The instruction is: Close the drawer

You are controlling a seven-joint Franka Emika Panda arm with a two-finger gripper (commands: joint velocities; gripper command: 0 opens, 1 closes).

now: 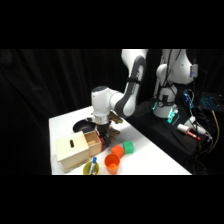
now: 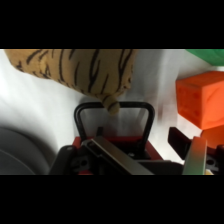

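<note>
The pale wooden box (image 1: 70, 150) stands at the table's near left with its drawer (image 1: 93, 142) pulled out toward the right. The drawer's red-trimmed front (image 1: 103, 145) faces my gripper (image 1: 103, 134), which hangs right at that front, low over the table. The wrist view shows the dark wire handle (image 2: 114, 116) looping up from the red trim (image 2: 122, 142), close above my black linkage. Whether I touch the handle cannot be made out.
A tiger-striped soft toy (image 2: 75, 67) lies just beyond the handle. Right of the drawer sit an orange block (image 1: 117, 150) and a green block (image 1: 128, 146). An orange cup (image 1: 112, 163) and a yellow cup with a blue-capped marker in it stand near the front edge. A dark bowl (image 1: 82, 125) sits behind the box.
</note>
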